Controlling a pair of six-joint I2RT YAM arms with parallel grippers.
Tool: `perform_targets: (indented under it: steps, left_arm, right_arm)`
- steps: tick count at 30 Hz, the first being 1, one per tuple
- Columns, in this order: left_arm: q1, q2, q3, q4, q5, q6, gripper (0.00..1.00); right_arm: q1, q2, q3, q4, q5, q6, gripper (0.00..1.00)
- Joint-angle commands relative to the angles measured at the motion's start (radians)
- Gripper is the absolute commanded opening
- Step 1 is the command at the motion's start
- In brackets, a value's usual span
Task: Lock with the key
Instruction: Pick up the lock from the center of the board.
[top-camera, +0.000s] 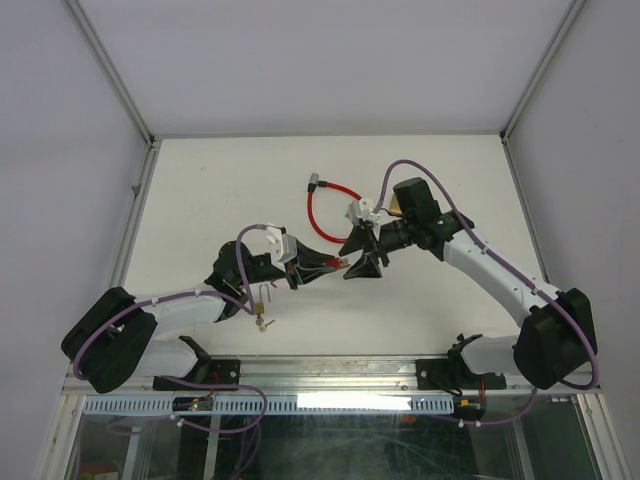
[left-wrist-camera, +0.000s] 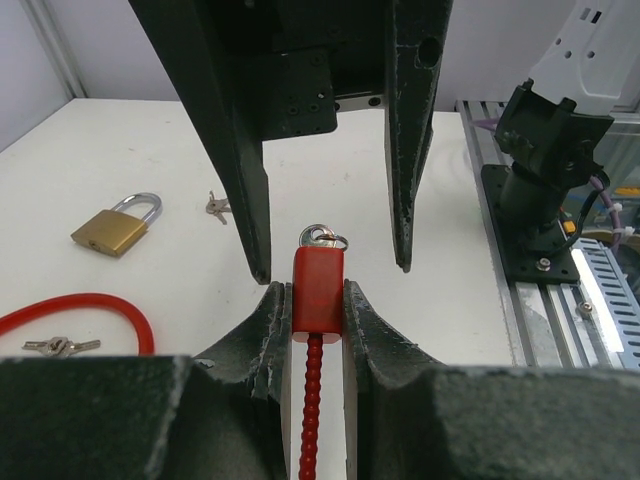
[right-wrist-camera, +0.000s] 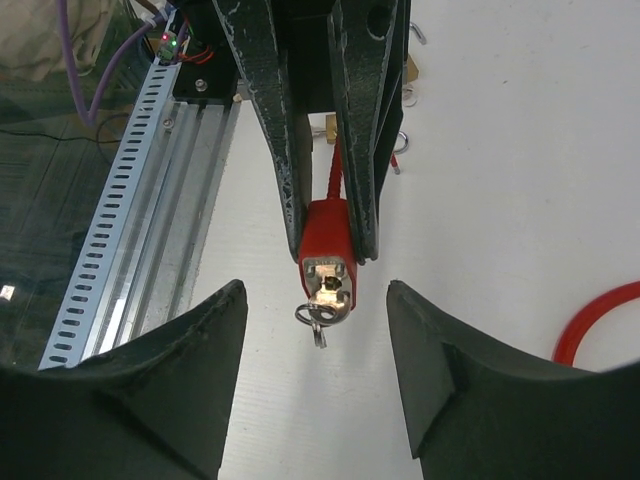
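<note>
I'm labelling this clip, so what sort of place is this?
Probably a robot lab test cell: a left arm and right arm bolted to a metal rail, at a white table boxed in by plain white walls.

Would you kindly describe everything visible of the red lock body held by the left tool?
The red lock body is a glossy, plastic-looking block, clamped in the left tool. A ribbed red cable leaves one end. A silver key on a ring sits in its metal-faced other end, between the open fingers of the right tool, which stand clear.
</note>
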Motion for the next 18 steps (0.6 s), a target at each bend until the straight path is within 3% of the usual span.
perform_targets:
  steps: [1,6,12,14,17,18]
  left_arm:
    - [0.008,-0.022,0.049,0.067,-0.025,-0.043,0.00]
    - [0.090,-0.002,0.082,0.049,0.054,-0.233,0.00]
    - [0.229,0.202,0.214,0.228,0.350,-0.728,0.00]
    - [0.233,0.339,0.293,0.350,0.453,-0.954,0.00]
    - [0.234,0.537,0.425,0.727,0.524,-1.500,0.00]
    - [0.232,0.589,0.471,0.745,0.541,-1.588,0.00]
  right_arm:
    - [0.001,-0.003,0.041,0.000,0.017,0.010,0.63]
    - [-0.103,-0.035,0.200,-0.240,-0.036,-0.158,0.71]
    - [-0.182,-0.062,0.335,-0.428,0.024,-0.408,0.74]
    - [-0.190,-0.059,0.350,-0.453,0.027,-0.510,0.75]
    - [-0.200,-0.043,0.370,-0.523,-0.005,-0.745,0.82]
    - [-0.204,-0.032,0.382,-0.548,-0.023,-0.810,0.85]
